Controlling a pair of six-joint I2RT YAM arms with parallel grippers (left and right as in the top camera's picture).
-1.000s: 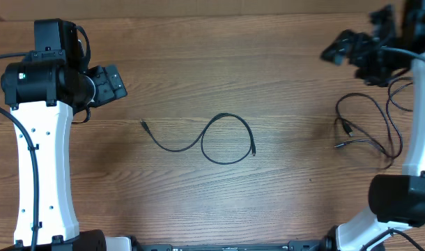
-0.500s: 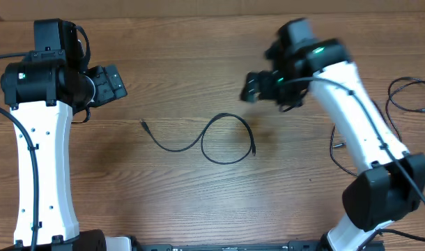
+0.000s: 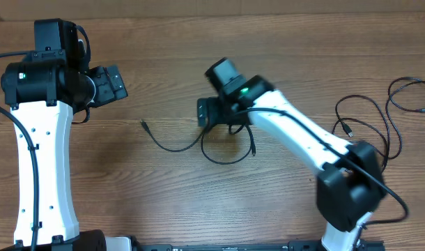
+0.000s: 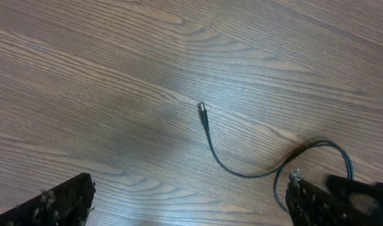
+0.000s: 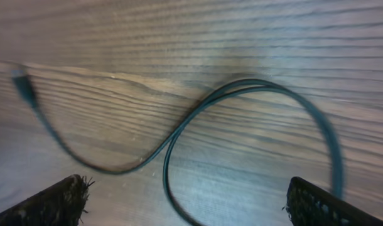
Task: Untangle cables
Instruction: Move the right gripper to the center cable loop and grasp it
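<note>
**Wide jaws over a crossed loop: risk of pinching two strands at once**

The right gripper (image 3: 205,113) hangs at the centre of the overhead frame with its fingers spread wide and nothing between them. Directly under it the looped cable (image 3: 172,148) lies flat on the table (image 3: 198,42). One plug (image 4: 203,108) points to the left, and the cord crosses itself once before curling round to its other end. The other cables (image 3: 369,132) lie in loose loops at the right edge, well apart from this one. The left gripper (image 3: 118,84) is also spread and empty at the upper left, away from any cord.

The main hazard is the crossing. In the right wrist view it sits roughly midway between the fingers, so a closure there would likely trap both strands and drag the loop whole instead of opening it.

The cord is also thin and hugs the wood. Fingertips coming down short would close on air, and coming down too far would press into the table. That view is blurred, so the height above the surface cannot be told.

Pulling toward the right edge could lay this cord back over the others.
</note>
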